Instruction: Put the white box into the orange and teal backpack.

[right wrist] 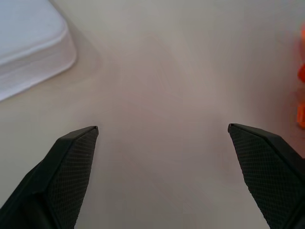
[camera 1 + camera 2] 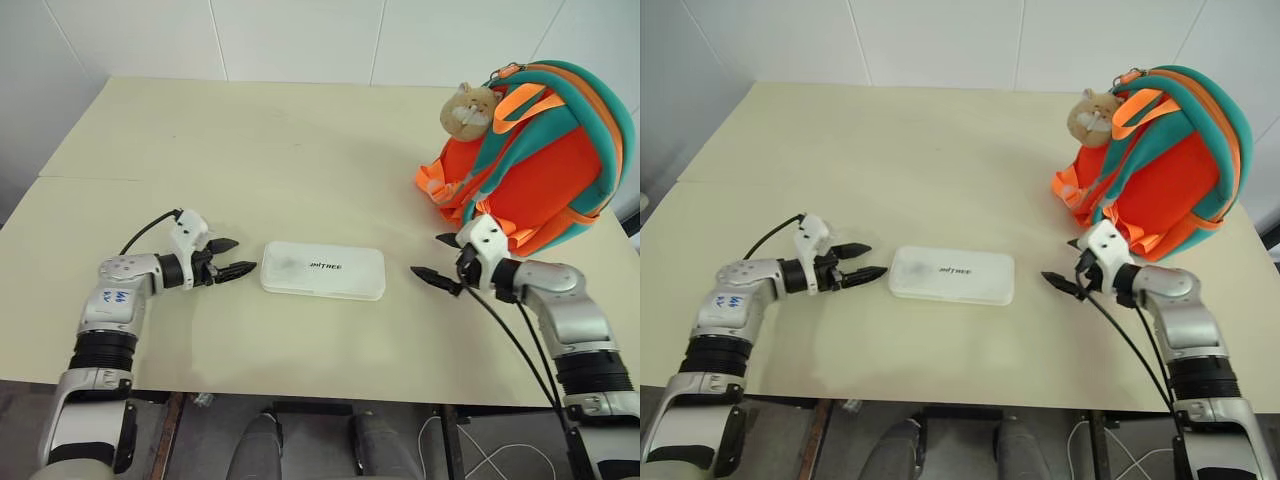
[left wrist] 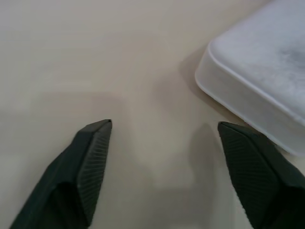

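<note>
White box (image 2: 951, 275) flat on table (image 2: 890, 150), open left tool (image 2: 868, 260) beside it, orange and teal backpack (image 2: 1160, 160) upright

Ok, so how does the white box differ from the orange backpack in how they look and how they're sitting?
The white box lies flat and low near the table's front, between the two open grippers; the orange and teal backpack stands upright at the right, bulging and taller. The box is plain white with small dark lettering; the backpack is bright orange with teal straps and a tan plush charm. Both rest on the table, ungripped.

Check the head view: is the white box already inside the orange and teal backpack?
No. The white box lies flat on the table, apart from the orange and teal backpack.
</note>
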Robot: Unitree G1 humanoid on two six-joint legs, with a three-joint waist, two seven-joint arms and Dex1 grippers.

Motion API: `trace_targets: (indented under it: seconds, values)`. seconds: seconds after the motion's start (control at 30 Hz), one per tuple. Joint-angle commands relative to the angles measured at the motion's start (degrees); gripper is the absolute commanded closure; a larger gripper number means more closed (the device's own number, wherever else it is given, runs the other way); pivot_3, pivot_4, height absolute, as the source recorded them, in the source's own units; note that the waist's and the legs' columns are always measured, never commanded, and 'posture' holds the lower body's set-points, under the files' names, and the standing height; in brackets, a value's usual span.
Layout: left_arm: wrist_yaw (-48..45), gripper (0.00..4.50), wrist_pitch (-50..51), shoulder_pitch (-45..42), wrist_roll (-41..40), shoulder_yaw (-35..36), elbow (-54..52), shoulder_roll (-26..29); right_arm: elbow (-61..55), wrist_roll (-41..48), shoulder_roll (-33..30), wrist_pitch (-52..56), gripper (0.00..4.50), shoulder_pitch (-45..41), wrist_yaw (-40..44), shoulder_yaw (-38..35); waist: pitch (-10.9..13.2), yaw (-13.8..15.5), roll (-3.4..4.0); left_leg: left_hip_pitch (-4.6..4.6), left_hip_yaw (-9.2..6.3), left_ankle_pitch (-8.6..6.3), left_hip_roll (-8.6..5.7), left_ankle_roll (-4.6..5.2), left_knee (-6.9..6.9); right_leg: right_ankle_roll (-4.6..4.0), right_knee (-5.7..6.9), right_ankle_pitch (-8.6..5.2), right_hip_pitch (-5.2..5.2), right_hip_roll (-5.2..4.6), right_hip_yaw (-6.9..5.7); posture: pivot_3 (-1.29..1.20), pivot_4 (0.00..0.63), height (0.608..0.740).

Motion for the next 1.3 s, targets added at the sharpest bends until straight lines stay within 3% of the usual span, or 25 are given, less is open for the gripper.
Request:
trace_targets:
  seconds: [0.03,0.17,0.3,0.63,0.77,0.97,1.3]
  values:
    - [-2.74,0.02,7.70,-0.56,-4.51,2.03,-1.98,1.80,-9.03,7.72,-3.08,10.36,0.00,0.54,5.45,-1.24,0.00,-0.20,0.00,0.00,0.00,0.00,0.01,0.00,-0.01,0.00,0.01,0.00,0.00,0.01,0.00,0.00,0.150,0.740]
    - [-8.47,0.02,17.95,-2.29,-9.15,1.15,-1.31,3.43,-12.83,10.48,-3.01,15.77,0.00,0.08,4.35,-1.30,0.00,-0.42,-0.02,-0.01,-0.02,0.00,0.00,0.00,0.06,0.00,0.00,0.00,0.03,0.00,-0.01,0.00,0.150,0.740]
    - [-6.06,0.02,25.93,-8.27,-8.15,-0.82,6.47,1.38,-13.59,9.88,-0.63,17.91,0.00,-1.14,2.66,1.70,0.00,-0.42,-0.02,0.00,-0.05,0.03,-0.02,0.03,0.08,0.00,0.03,0.00,0.04,0.00,-0.05,0.00,0.150,0.740]
    - [-4.41,0.02,40.91,-17.33,-9.37,-2.10,14.48,-2.48,-10.55,5.82,2.15,14.53,0.00,-2.48,3.24,8.90,0.00,-0.34,-0.02,-0.05,-0.04,0.03,-0.06,0.03,0.05,0.03,-0.05,-0.01,0.01,-0.04,-0.05,0.00,0.150,0.740]
    - [-6.00,0.02,46.91,-17.03,-10.50,-4.34,12.90,-1.70,-9.81,5.61,3.83,13.76,0.00,-4.15,2.98,9.07,0.00,-0.81,-0.02,-0.05,-0.04,0.03,-0.08,0.03,0.08,0.05,-0.02,0.00,0.01,-0.04,-0.04,0.00,0.150,0.740]
    - [-5.29,0.02,51.83,-15.19,-12.33,-5.38,10.30,-2.01,-9.75,5.34,5.54,12.41,0.00,-3.99,2.04,8.79,0.00,-0.82,-0.02,-0.06,-0.04,0.03,-0.05,0.01,-0.02,0.03,-0.06,-0.01,-0.03,-0.04,-0.04,0.00,0.150,0.740]
    - [-2.65,0.02,50.75,-15.76,-12.89,-3.36,13.51,-6.52,-9.89,5.11,6.80,10.93,0.00,-3.93,1.74,9.01,0.00,-0.23,-0.02,-0.03,-0.05,0.04,-0.07,0.01,0.06,0.04,-0.02,-0.01,0.02,-0.05,-0.05,0.00,0.150,0.740]
